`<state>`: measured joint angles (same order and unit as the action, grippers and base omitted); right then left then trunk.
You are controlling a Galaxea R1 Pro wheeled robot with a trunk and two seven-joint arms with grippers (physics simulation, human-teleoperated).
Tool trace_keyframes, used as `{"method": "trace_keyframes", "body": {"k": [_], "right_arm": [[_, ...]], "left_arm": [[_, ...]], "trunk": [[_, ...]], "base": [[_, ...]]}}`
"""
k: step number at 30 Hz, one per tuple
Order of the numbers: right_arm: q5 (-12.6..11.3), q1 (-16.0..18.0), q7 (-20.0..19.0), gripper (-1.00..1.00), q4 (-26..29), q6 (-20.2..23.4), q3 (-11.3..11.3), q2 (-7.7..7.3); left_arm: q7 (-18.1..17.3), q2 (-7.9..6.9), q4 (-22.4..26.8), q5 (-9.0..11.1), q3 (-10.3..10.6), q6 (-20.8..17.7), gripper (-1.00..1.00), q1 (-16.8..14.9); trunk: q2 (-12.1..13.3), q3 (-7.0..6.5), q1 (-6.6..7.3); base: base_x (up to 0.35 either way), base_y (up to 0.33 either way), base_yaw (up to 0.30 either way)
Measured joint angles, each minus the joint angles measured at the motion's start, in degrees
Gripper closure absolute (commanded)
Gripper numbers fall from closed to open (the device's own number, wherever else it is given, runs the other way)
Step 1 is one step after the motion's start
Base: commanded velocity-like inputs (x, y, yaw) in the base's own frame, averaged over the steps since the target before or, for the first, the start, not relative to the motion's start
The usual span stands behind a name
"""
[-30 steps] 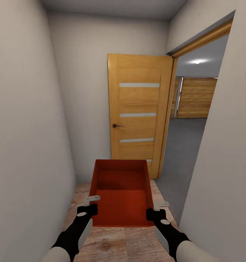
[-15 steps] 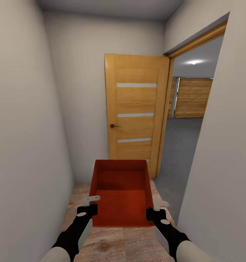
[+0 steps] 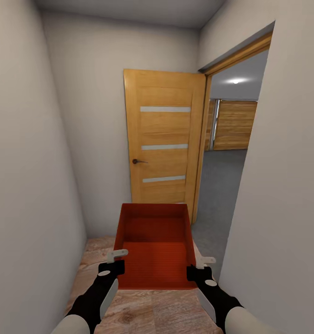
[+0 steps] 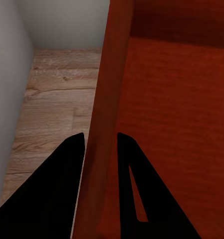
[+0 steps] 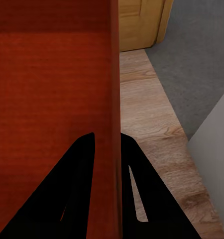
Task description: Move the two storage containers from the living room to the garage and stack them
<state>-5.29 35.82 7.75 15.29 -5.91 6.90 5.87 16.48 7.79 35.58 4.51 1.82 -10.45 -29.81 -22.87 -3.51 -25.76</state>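
I carry one orange-red storage container point(image 3: 154, 248) level in front of me, over light wood planks. My left gripper point(image 3: 114, 262) is shut on its left wall point(image 4: 104, 124), one black finger point(image 4: 67, 169) outside and one inside. My right gripper point(image 3: 199, 267) is shut on its right wall point(image 5: 114, 99) in the same way. The container is open-topped and holds nothing. Through the doorway on the right I see the garage's dark grey floor point(image 3: 219, 178) and a wooden slatted door point(image 3: 233, 125). The second container is out of view.
I stand in a narrow hallway with white walls close on both sides. An orange wooden door point(image 3: 161, 144) stands swung open ahead, beside the doorway frame point(image 3: 201, 153). The right wall's corner point(image 3: 240, 213) is near my right arm.
The whole view has shifted left as the camera turned right, so the door and doorway sit further left. Container and both grippers hold the same position relative to me.
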Motion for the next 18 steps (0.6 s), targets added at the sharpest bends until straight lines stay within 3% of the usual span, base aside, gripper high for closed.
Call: {"method": "trace_keyframes", "body": {"k": [18], "right_arm": [[-0.1, 0.0, 0.1, 1.0, 0.0, -0.1, 0.1, 0.02]], "left_arm": [[0.0, -0.03, 0.0, 0.0, 0.0, 0.0, 1.0, 0.0]], "trunk": [[0.0, 0.0, 0.0]], "base": [[0.0, 0.0, 0.0]]}}
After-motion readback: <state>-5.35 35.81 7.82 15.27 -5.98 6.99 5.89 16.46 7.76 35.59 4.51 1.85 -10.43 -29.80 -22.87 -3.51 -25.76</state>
